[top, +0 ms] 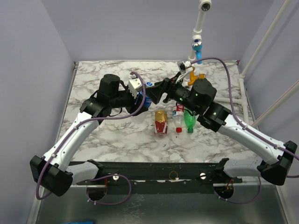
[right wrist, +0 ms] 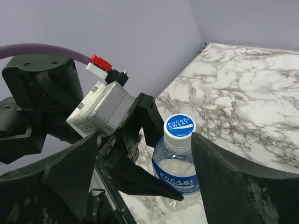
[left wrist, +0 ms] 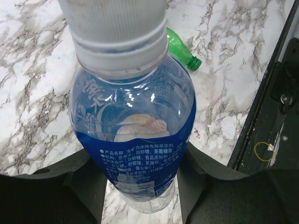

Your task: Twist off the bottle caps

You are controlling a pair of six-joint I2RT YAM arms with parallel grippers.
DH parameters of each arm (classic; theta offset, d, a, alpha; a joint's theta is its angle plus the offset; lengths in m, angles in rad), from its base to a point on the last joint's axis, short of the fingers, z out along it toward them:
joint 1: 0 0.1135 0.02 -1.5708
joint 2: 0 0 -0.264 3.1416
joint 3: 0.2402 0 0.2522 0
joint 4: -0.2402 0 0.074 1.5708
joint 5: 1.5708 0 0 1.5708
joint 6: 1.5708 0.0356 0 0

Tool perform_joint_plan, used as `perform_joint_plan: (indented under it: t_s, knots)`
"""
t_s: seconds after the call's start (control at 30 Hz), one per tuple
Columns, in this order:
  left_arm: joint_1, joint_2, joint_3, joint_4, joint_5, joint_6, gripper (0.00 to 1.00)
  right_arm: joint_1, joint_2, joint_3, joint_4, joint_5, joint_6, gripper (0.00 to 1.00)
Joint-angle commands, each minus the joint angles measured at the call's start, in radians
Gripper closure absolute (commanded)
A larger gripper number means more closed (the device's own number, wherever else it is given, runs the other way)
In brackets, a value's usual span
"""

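On the marble table (top: 117, 135) the two arms meet over the far middle, and we judge this to be the first of the bottles: the left arm holds it so the right can twist.

The left gripper (left wrist: 142, 186) has its fingers closed around the lower body of the blue-label bottle (left wrist: 133, 121), one on each side of the label. We cannot tell whether the base rests on the table.

The gold-and-red can (top: 160, 122), the red-and-white bottle (top: 178, 119) and the green bottle (top: 189, 121) stand in a row nearer the arm bases, just beside each other. Both bottles appear capped.

The right gripper (right wrist: 145, 138) has its fingers spread wide and gripping nothing. The blue-and-white cap (right wrist: 179, 127) sits between them, still on the bottle's neck. It is close to one finger and clearly apart from the other.

For the next move we would centre the fingers on the cap's ribbed side and close firmly on it. Then we would turn the wrist about the bottle's axis while the left grip keeps the body from spinning.
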State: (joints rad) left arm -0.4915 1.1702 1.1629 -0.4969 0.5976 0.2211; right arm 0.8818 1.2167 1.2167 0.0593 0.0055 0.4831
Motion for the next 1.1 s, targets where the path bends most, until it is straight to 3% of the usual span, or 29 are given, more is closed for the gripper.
perform_joint_plan:
  t_s: [0.0, 0.2, 0.63, 1.07]
  knots:
    - [-0.006, -0.011, 0.052, -0.045, 0.073, -0.006, 0.67, 0.003, 0.05, 0.055, -0.028, 0.035, -0.037, 0.2]
    - [-0.007, -0.047, 0.054, -0.051, 0.099, -0.001, 0.67, 0.003, 0.046, 0.04, -0.031, 0.085, -0.035, 0.29]
    - [-0.007, -0.066, 0.063, -0.051, 0.118, -0.006, 0.66, 0.003, -0.054, -0.051, -0.047, 0.073, -0.036, 0.28]
    - [-0.016, -0.052, 0.071, -0.088, 0.176, 0.013, 0.65, 0.003, 0.084, 0.051, 0.011, -0.043, -0.026, 0.32]
